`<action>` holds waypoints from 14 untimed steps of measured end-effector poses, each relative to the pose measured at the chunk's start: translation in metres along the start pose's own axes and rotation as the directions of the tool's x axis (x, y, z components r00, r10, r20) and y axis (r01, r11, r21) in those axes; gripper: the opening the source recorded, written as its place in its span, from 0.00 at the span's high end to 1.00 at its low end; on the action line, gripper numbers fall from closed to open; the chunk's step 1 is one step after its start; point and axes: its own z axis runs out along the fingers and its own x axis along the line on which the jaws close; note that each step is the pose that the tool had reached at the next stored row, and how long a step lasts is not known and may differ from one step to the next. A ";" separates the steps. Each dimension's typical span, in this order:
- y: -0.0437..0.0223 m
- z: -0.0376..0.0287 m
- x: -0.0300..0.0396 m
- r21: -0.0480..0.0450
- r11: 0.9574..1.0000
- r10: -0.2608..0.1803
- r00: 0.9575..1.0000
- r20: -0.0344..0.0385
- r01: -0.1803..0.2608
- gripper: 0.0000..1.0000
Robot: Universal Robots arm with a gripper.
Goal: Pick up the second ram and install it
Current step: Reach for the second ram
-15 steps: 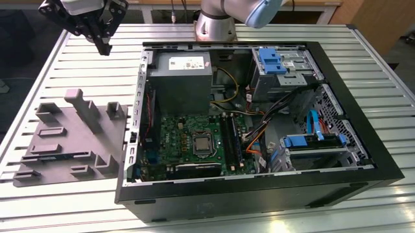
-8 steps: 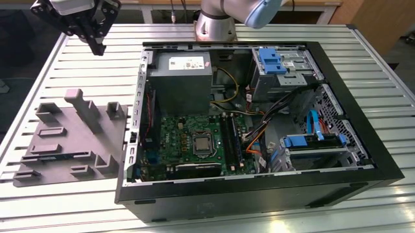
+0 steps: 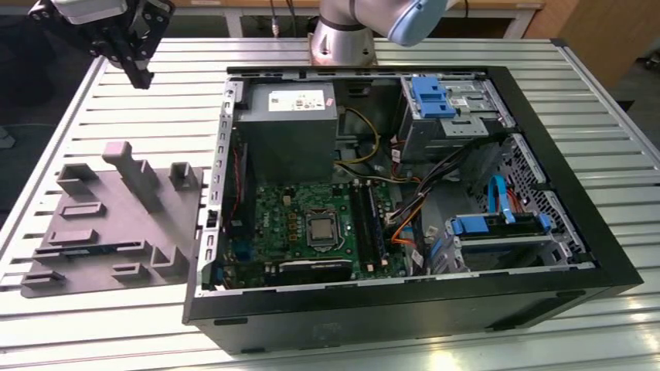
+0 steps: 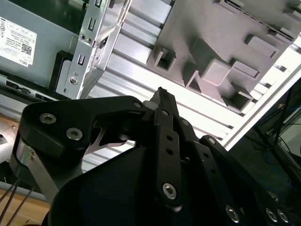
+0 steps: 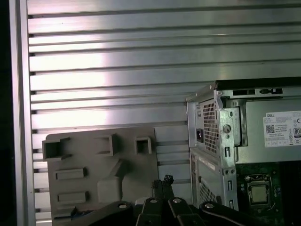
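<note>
Slatted aluminium table (image 3: 113, 116) bears computer case (image 3: 413, 309), grey fixture (image 3: 103, 228); fingers (image 3: 137, 73) closed.

You see a black gripper (image 3: 137, 77) at the upper left of the exterior view, and a shiny silver table (image 3: 154, 325) with long stripes all across it. At the left of that view, the tray (image 3: 113, 224) is plain grey. Your computer case (image 3: 413, 309) is black, and inside it are a green board (image 3: 299, 224), a grey power box (image 3: 289, 131) with a white sticker (image 3: 297, 100), bright blue holders (image 3: 433, 97), and orange and yellow wires (image 3: 404, 210).
</note>
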 end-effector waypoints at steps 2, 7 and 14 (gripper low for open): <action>-0.0003 -0.0002 0.0037 0.000 1.000 0.000 1.000 0.000 0.000 0.89; -0.0010 -0.0004 0.0132 0.000 1.000 0.000 1.000 0.000 0.000 0.89; -0.0020 -0.0008 0.0264 0.000 1.000 0.000 1.000 0.000 0.000 0.89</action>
